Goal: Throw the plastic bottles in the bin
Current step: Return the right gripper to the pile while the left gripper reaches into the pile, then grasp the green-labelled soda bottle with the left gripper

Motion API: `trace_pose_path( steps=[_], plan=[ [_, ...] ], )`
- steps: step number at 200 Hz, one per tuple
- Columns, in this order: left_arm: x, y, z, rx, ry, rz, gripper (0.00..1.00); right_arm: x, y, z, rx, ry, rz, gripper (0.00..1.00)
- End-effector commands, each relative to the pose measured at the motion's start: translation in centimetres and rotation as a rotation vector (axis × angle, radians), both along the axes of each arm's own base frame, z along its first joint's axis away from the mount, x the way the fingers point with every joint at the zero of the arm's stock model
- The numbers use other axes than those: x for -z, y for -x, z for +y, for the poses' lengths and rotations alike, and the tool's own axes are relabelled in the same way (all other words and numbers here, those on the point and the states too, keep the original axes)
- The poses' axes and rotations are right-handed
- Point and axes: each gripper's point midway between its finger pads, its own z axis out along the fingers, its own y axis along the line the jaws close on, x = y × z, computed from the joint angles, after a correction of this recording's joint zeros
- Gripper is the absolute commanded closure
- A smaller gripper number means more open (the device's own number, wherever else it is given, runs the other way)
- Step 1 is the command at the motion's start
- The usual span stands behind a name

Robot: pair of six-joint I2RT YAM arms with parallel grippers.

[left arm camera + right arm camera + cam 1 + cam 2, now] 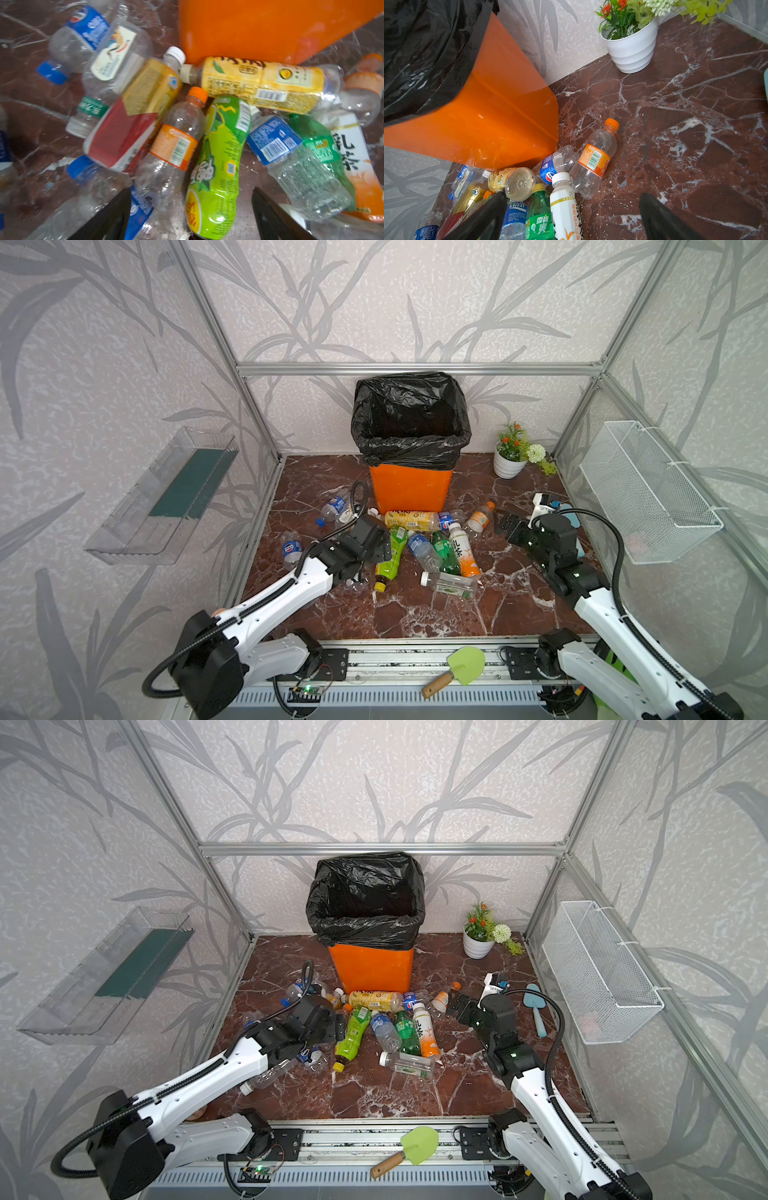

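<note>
The orange bin (409, 489) (372, 969) with its black bag stands at the back middle. Several plastic bottles lie in a pile in front of it. My left gripper (380, 543) (191, 189) hangs low over the pile and is open. A light-green bottle (392, 556) (220, 166) and a clear orange-labelled bottle (172, 149) lie between its fingers, which touch neither. A yellow tea bottle (411, 520) (264, 83) lies against the bin's foot. My right gripper (511, 526) (574, 196) is open and empty, right of the pile, near an orange-capped bottle (593, 160) and a white bottle (564, 209).
More clear bottles (291, 547) lie left of the pile. A potted plant (510, 456) stands at the back right. A white wire basket (648, 497) hangs on the right wall and a clear tray (162, 497) on the left. A blue trowel (536, 1011) lies beside the right arm.
</note>
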Motion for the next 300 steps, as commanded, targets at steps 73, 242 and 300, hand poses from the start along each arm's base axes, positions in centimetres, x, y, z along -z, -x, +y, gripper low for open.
trace_pose_path(
  steps=[73,242,300],
  plan=[
    [4.4,0.1,-4.1,0.216,-0.076,0.158,0.2,-0.4,-0.1,-0.3,0.016,-0.015,-0.019,0.01],
    [10.0,-0.4,-5.4,0.247,-0.152,0.311,0.39,0.1,0.1,-0.8,0.036,-0.009,-0.011,0.01],
    [5.1,0.3,-5.2,0.232,-0.04,0.194,0.55,0.0,0.2,-1.0,0.043,-0.02,-0.018,0.01]
  ],
)
